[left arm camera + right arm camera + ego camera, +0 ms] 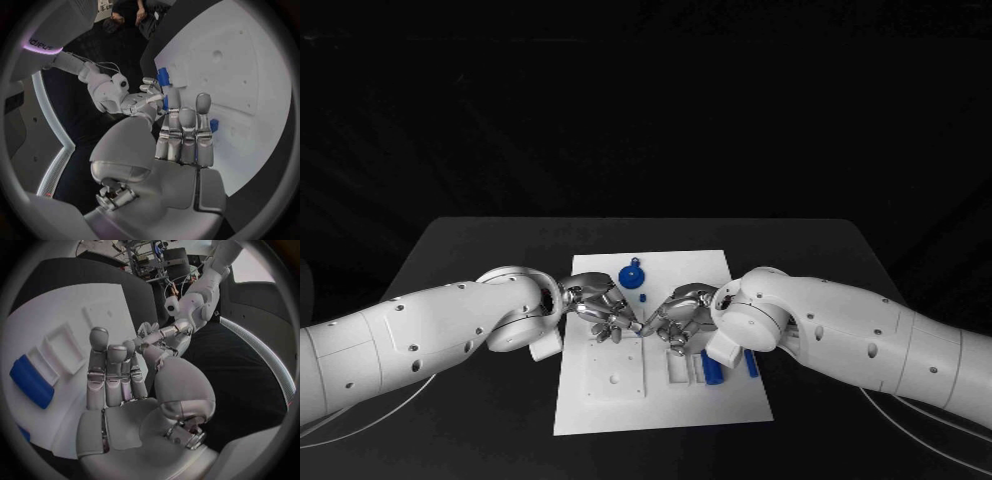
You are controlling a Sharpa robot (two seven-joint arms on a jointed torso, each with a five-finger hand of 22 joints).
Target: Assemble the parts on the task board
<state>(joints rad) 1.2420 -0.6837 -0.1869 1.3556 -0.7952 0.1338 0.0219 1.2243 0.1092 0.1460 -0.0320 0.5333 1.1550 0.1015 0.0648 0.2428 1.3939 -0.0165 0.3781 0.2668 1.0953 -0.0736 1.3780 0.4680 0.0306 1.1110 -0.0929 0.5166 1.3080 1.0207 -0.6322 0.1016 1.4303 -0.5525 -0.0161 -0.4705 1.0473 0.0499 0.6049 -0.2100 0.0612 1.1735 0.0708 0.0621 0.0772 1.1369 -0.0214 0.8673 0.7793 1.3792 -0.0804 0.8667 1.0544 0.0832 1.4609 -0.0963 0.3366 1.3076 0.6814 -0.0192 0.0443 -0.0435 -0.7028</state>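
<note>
While both hands meet over the middle of the task board [610, 400], little looks assembled: a round blue part [633, 276] lies loose at upper centre and a long blue part [713, 370] sits lower right. The left robot hand [599, 312] holds something small at its fingertips, and the right robot hand [679, 318] holds nothing I can see.

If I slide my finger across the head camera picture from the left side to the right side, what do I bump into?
Left arm → left hand → right hand → blue block lying in the task board → right arm.
</note>
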